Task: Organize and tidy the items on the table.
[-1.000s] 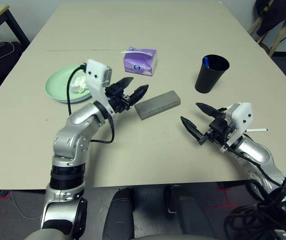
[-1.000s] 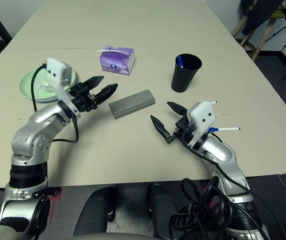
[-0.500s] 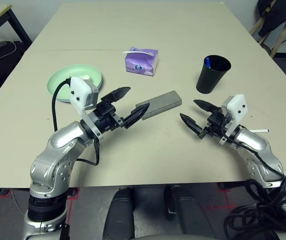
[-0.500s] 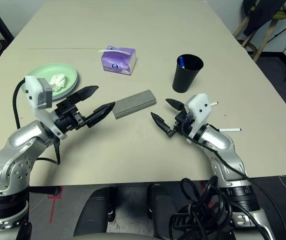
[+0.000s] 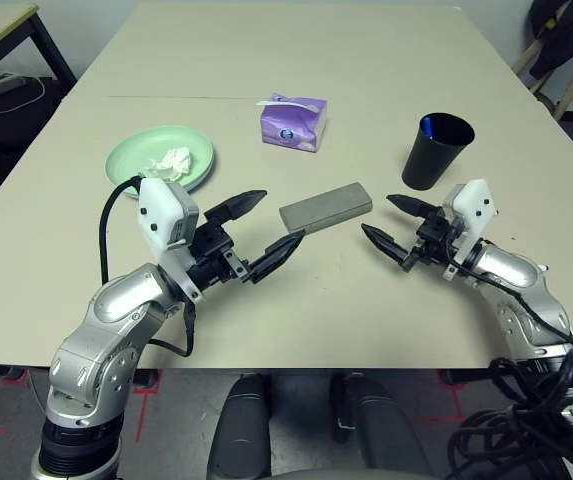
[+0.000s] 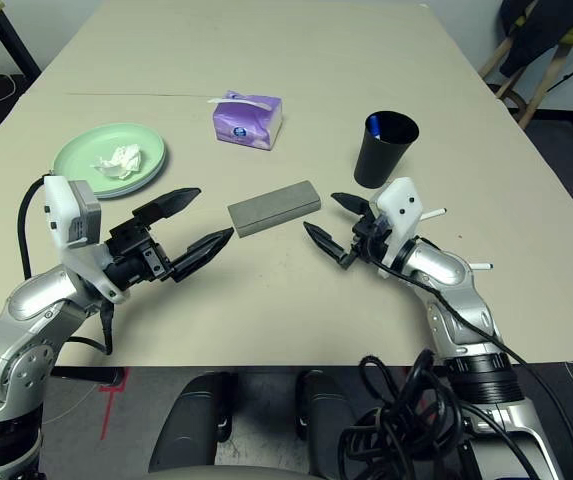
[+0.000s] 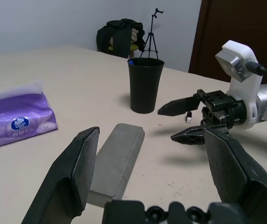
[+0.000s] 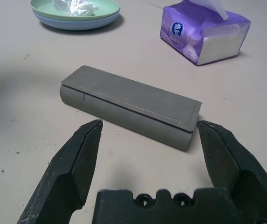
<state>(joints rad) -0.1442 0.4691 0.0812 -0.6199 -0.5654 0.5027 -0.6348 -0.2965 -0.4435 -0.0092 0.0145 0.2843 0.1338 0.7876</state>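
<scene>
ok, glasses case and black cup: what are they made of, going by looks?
Grey glasses case: looks like matte faux leather or felt-like fabric; a stitched seam runs along the flap. Black cup: probably plastic, smooth with a slight sheen and a thin rim. Neither is certain.

This looks like a lab or office room. A large beige worktop [image 5: 366, 60] stands on grey carpet marked with red tape [image 5: 6, 385]. At 10 o'clock is a dark-legged side table [image 5: 1, 25] with cables; a camera tripod [image 7: 151, 28], a black bag [image 7: 119, 35] and a dark door [image 7: 245, 28] line the plain wall.
</scene>
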